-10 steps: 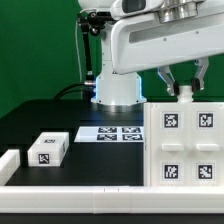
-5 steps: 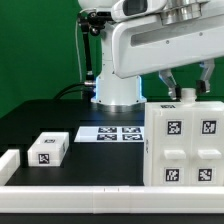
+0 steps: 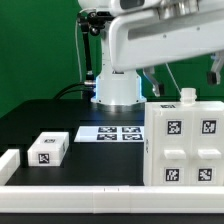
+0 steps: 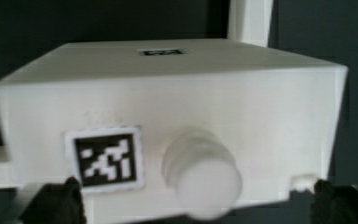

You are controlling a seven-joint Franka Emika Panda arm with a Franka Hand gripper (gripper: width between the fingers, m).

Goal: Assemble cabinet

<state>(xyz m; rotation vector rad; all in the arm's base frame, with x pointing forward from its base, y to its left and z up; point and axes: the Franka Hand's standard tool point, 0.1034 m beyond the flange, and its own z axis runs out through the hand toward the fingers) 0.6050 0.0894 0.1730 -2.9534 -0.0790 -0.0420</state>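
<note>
one white cabinet (image 3: 186, 145) stands on the black table (image 3: 60, 120) at the exterior view's right, well apart from a small tagged block (image 3: 47, 149), and above its round top knob (image 3: 187, 96) we see the gripper (image 3: 183, 80) spread wide, holding nothing.

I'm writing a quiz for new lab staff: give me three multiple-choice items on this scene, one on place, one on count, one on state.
1. In the exterior view, the small tagged block lies: A) to that view's left of the marker board; B) on it; C) to that view's right of it.
2. Tags on the cabinet face toward that view: A) two; B) four; C) six.
3. The tool is: A) shut on the block; B) shut on the board; C) open above the cabinet.
Key: A, block sits left of the board; B, four tags show; C, fingers spread wide above it.
</note>
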